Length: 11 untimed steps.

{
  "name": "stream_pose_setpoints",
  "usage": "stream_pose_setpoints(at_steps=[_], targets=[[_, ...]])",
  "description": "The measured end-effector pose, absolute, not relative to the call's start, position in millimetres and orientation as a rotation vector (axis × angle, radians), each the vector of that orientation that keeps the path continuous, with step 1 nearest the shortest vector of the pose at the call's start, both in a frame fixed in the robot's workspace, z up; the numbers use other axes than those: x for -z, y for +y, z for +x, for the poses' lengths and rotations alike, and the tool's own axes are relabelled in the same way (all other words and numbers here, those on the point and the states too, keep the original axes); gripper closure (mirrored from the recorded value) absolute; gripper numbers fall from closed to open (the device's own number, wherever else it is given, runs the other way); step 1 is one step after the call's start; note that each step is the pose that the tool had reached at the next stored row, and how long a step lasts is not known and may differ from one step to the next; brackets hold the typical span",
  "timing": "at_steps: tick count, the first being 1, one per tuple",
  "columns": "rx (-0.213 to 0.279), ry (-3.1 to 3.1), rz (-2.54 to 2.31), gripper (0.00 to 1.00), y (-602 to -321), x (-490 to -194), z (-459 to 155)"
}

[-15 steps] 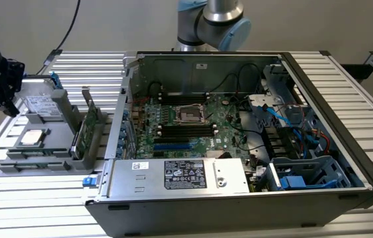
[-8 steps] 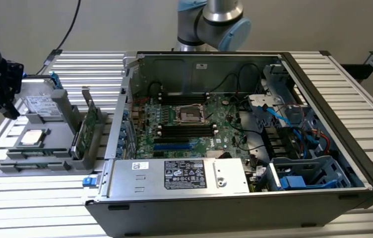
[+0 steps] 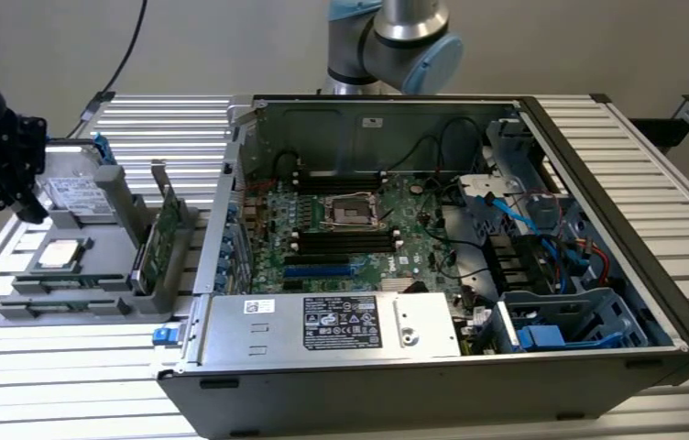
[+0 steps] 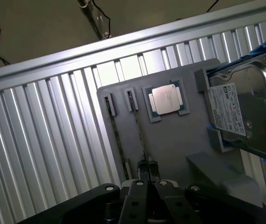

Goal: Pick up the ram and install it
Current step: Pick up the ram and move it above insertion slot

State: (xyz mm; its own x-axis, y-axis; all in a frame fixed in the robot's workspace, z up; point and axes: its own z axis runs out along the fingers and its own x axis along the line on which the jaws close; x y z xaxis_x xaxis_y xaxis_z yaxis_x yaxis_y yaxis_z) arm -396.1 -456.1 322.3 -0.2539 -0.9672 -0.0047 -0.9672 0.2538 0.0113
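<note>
Two ram sticks stand on edge in slots of a grey parts tray [image 4: 179, 140]. One ram [image 4: 139, 133] runs right up to my gripper [image 4: 147, 166]; the other ram [image 4: 119, 140] lies parallel beside it. The gripper's fingers are shut together, with nothing visibly held, over the near end of the first stick. In the exterior view the gripper [image 3: 29, 213] hangs above the tray [image 3: 76, 307] at that view's left, beside the open computer case [image 3: 442, 275]. The motherboard [image 3: 333, 238] with its memory slots lies inside the case.
On the tray also sit a processor chip [image 4: 165, 99] and a silver hard drive [image 4: 244, 112] in a blue bracket. A green expansion card [image 3: 169, 229] stands upright in the tray's side nearest the case. The ribbed aluminium table [image 4: 44, 140] surrounds the tray. Cables and drive cages fill the case's right side.
</note>
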Motion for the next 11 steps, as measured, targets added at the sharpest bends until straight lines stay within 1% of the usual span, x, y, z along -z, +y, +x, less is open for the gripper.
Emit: stream_pose_setpoints(at_steps=[5, 11], targets=[[-0.023, -2.411, 1.985, 0.9, -456.2, -322.0, -396.1], [-0.052, -2.303, 2.088, 0.9, -456.2, -321.3, -396.0]])
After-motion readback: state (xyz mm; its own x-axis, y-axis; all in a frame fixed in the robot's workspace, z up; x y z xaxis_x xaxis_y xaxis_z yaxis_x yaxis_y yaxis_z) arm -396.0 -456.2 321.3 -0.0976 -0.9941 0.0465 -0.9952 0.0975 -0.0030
